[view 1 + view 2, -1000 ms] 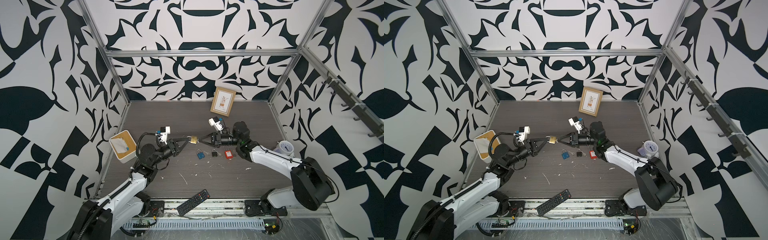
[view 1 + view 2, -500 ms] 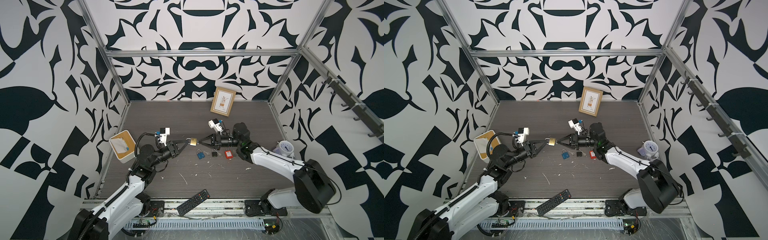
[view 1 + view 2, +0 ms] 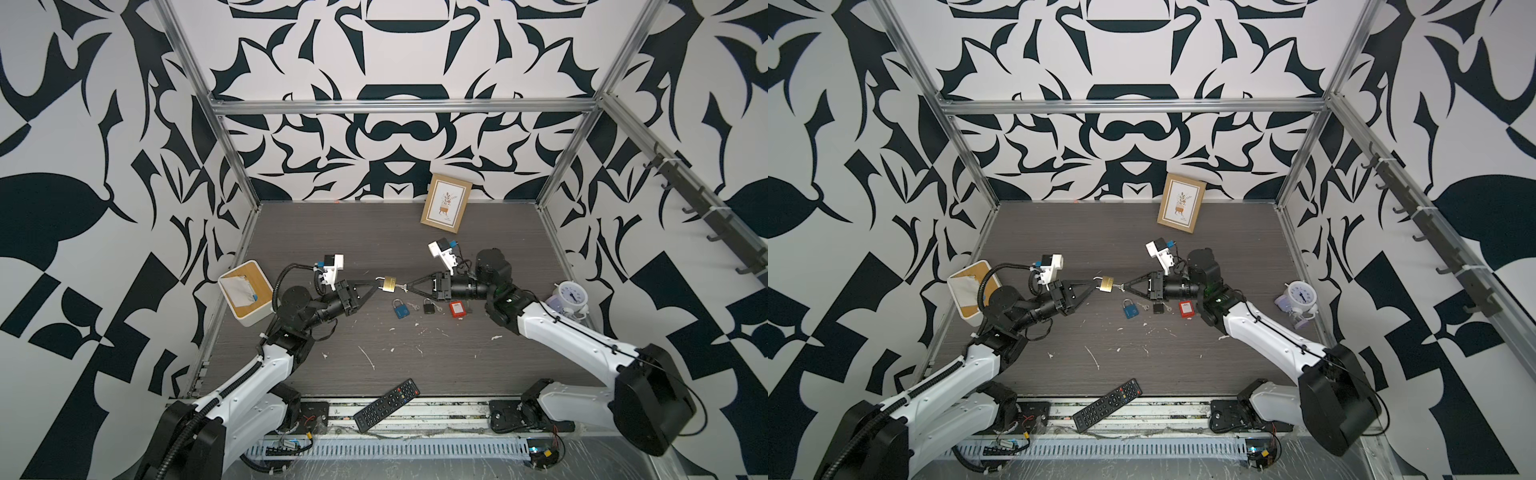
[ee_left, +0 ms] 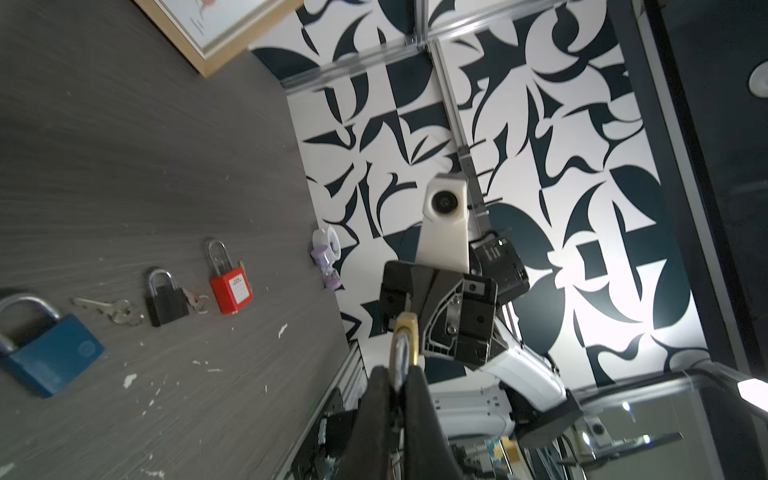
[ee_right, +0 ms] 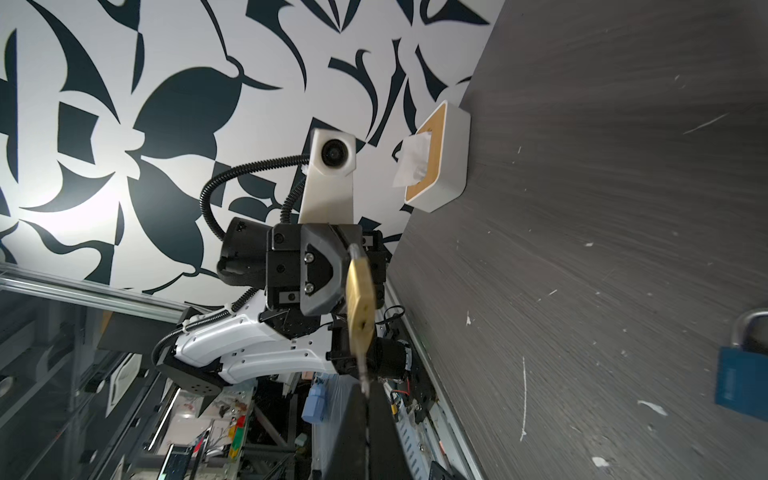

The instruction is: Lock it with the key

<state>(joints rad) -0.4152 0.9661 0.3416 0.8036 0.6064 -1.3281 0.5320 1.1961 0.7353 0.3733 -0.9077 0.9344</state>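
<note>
Top views: left gripper (image 3: 374, 284) pinched the padlock (image 3: 390, 283) from nine o'clock, right gripper (image 3: 409, 286) its key (image 3: 401, 285); we judged a straight twist safest.

**A:** Both top views sit high over the desk's (image 3: 415, 345) 6 o'clock edge. They tilt down toward 12 and are wide enough for both arms and every wall. They're near-twin pictures!

**B:** The left wrist lens rides close behind the left tool (image 4: 399, 374). It faces 3 o'clock, straight at the right wrist camera (image 4: 445, 202).

**A:** Mirror shot from the right wrist! It's tight on the right tool (image 5: 365, 388) and the key (image 5: 364, 368), facing 9 o'clock, with the left wrist camera (image 5: 333, 154) dead ahead.

**B:** All four views share the brass padlock (image 3: 389, 283). Both wrist views also catch the blue padlock (image 4: 50, 357).
</note>
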